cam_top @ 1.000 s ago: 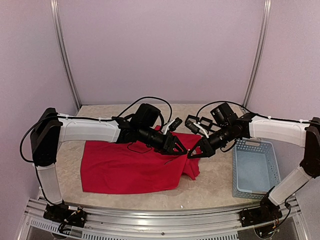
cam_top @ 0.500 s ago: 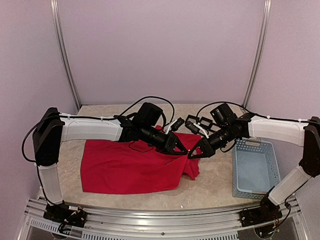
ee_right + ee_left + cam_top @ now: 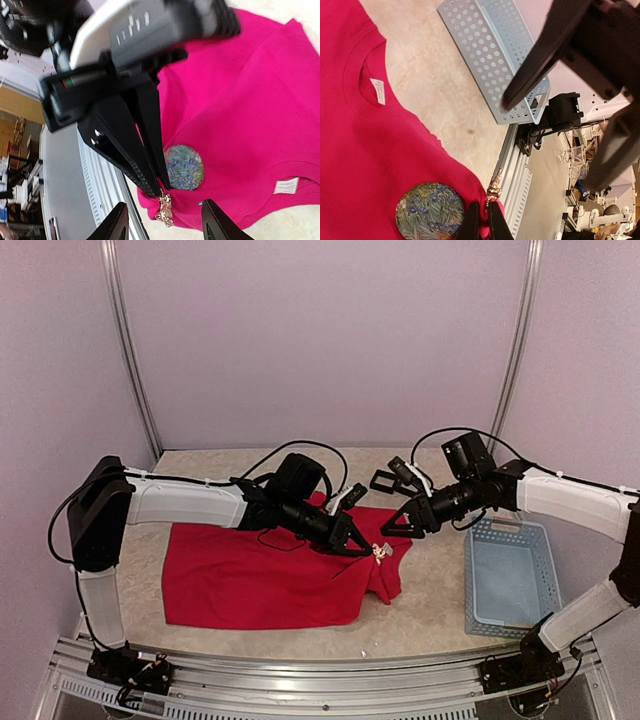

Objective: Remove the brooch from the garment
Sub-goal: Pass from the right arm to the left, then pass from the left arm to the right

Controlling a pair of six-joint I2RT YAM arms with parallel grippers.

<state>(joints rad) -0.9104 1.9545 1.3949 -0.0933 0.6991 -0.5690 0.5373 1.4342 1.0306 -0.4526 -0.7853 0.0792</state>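
- While the brooch [image 3: 494,186] is still on the garment [image 3: 350,165], I call removal undone.
- Left gripper [image 3: 481,220] pinches the garment beside it; right gripper [image 3: 165,225] hangs released.

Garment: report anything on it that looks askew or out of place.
The gold brooch dangles off a bunched edge of the garment instead of lying flat. It sits right at the tips of the shut left gripper, which pinches the fabric beside a round flower-print badge. Nothing looks torn.
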